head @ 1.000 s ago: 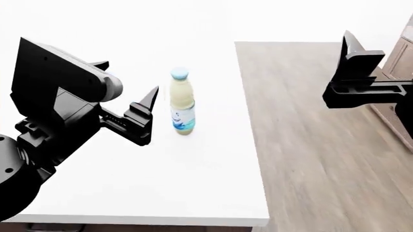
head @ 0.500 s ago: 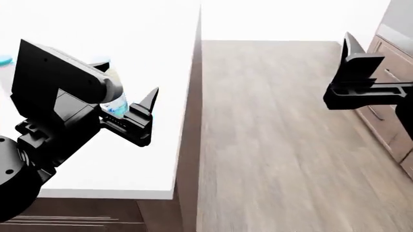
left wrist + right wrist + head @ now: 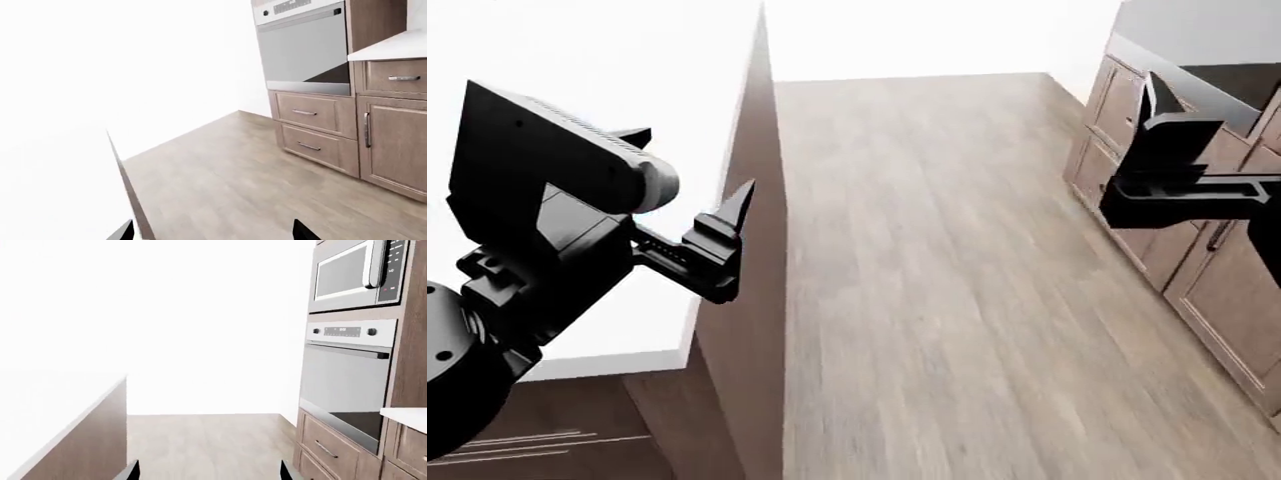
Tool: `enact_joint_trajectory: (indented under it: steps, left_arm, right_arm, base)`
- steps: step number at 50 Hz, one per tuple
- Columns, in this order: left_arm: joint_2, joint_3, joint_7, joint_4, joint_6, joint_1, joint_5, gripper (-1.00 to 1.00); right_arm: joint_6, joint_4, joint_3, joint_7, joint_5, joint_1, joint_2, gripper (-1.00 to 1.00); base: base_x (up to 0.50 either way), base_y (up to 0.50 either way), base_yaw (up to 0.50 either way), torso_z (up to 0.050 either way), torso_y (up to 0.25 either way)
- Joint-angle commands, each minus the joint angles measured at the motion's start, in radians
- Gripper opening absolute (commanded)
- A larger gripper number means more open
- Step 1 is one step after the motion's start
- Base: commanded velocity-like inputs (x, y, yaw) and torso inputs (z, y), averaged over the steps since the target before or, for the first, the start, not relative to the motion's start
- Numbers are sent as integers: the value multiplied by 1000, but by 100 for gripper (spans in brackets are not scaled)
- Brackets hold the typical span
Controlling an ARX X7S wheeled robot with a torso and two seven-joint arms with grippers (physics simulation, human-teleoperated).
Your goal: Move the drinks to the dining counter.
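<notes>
Bottle count in view: zero in all three views, so I can't say where the drinks stand.

Two pincers. Left pincer [image 3: 701, 215]: fingers spread wide, nothing between them, hanging over the right edge of the white table [image 3: 587, 120]. In the left wrist view only its two fingertips [image 3: 123, 232] show at the frame edge, well apart. Right pincer [image 3: 1164, 105]: only a single dark finger and the bracket behind it show in the head view, over the cabinets; in its own wrist view the two tips [image 3: 132, 470] sit far apart with empty air between, so it's wide and holding nothing.

One table in view: flat plain white top, brown wood side panel [image 3: 747, 330] dropping to the floor, visible part of the top bare. Same table end shows in the right wrist view [image 3: 40, 405] and as a white slab in the left wrist view [image 3: 53, 185].

Room: grey-brown wood plank floor [image 3: 961, 300] running between table and a cabinet run [image 3: 1174, 250] on the right. One wall oven [image 3: 343, 385] with steel door and bar handle; one microwave [image 3: 353, 275] stacked above it. Below and beside the oven, wood drawers [image 3: 313, 125] with metal handles, one cabinet door [image 3: 393, 142], and a white countertop corner [image 3: 393, 47] above it. Far wall is washed-out white.
</notes>
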Motion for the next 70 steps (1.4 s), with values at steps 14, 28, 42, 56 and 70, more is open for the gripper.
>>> enact_joint_trajectory:
  steps: [14, 28, 42, 56, 70]
  left_arm:
    - [-1, 12, 0, -2, 3, -7, 1, 100]
    - [-1, 18, 2, -8, 6, -15, 1, 100]
    - [-5, 21, 8, -7, 14, -9, 7, 100]
    - [-4, 9, -27, -1, 28, -10, 9, 100]
    - [5, 22, -34, 3, 29, -17, 15, 100]
  right_arm:
    - [-19, -10, 20, 5, 13, -24, 21, 100]
    - [-4, 0, 1, 10, 4, -2, 12, 100]
    - [-9, -3, 3, 4, -1, -13, 12, 100]
    - [-18, -13, 14, 1, -3, -29, 20, 100]
    - [-31, -22, 31, -9, -13, -58, 30, 100]
  base:
    - [-33, -222, -500, 0, 0]
    - [-52, -218, -500, 0, 0]
    - [-71, -214, -500, 0, 0]
    - [-89, -207, -500, 0, 0]
    - [-107, -199, -500, 1, 0]
